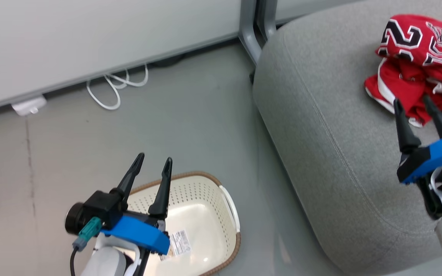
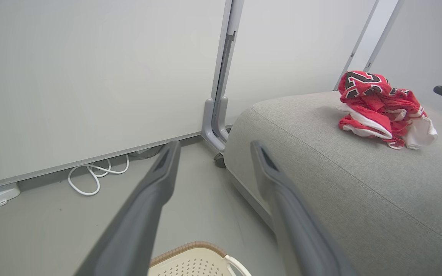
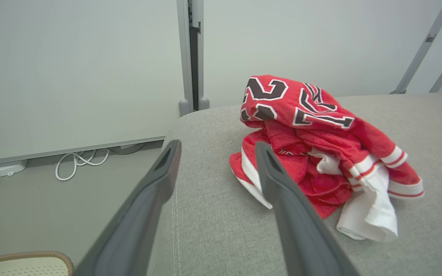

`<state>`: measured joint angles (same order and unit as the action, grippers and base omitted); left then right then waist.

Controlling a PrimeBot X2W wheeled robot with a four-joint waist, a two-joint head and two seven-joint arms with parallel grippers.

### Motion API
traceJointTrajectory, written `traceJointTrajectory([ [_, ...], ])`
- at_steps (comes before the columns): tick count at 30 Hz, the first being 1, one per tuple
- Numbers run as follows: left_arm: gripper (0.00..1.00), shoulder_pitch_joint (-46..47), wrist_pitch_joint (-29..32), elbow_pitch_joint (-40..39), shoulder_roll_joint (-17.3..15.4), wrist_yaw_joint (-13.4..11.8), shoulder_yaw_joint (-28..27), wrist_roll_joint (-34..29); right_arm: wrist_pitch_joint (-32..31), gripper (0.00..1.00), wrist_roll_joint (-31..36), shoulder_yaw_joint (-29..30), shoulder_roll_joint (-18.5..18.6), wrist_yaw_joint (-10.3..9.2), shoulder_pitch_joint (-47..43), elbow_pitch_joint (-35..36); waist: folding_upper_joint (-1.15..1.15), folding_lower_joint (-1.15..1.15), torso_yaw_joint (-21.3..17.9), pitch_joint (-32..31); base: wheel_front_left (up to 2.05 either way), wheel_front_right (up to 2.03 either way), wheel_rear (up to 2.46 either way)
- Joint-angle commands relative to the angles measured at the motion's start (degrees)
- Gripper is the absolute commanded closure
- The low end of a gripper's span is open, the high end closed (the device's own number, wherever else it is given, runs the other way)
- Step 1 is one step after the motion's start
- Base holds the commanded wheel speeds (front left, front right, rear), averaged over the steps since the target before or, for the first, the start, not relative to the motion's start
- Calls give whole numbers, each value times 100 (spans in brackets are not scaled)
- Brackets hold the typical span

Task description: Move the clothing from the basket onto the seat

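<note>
1. Clothing (image 1: 409, 80): thin red cloth with a slight sheen; white cloth trim
2. Seat (image 1: 320, 153): light-grey woven upholstery; matt, coarse-grained
3. Basket (image 1: 194, 191): cream plastic, smooth and glossy inside; brown woven-look rim; paper label (image 1: 178, 242) on its bottom
4. Floor (image 1: 167, 115): smooth grey, faintly reflective
5. Left gripper (image 1: 154, 161): matt black plastic fingers; smooth blue plastic mount

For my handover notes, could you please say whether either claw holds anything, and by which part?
Nothing is held. The left claw stands open above the cream-white perforated plastic basket; the right claw is open near the crumpled red jerseys on the light-grey sofa.
</note>
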<state>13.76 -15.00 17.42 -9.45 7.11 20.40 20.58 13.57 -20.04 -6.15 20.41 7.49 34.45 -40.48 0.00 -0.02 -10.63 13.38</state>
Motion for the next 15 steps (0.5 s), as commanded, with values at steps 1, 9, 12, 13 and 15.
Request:
traceJointTrajectory([
  [1,0,-161,-26,45,44,39,-115,5,-38,0,24,-19,-16,1,-282,101,0,2,225,-489,0,0,0],
  [9,0,-714,-26,266,190,52,-633,-44,-262,0,104,17,-220,1,-1352,844,0,2,532,-1049,0,0,0],
  [12,0,-858,-27,315,238,50,-842,-14,-374,0,168,75,-356,1,-1711,1140,0,2,666,-1197,0,0,0],
  [13,0,-897,-27,337,255,50,-902,-6,-396,0,184,109,-391,1,-1820,1235,0,2,708,-1236,0,0,0],
  [15,0,-941,-27,369,272,52,-1004,-42,-445,0,254,191,-469,1,-2010,1424,0,2,801,-1301,0,0,0],
])
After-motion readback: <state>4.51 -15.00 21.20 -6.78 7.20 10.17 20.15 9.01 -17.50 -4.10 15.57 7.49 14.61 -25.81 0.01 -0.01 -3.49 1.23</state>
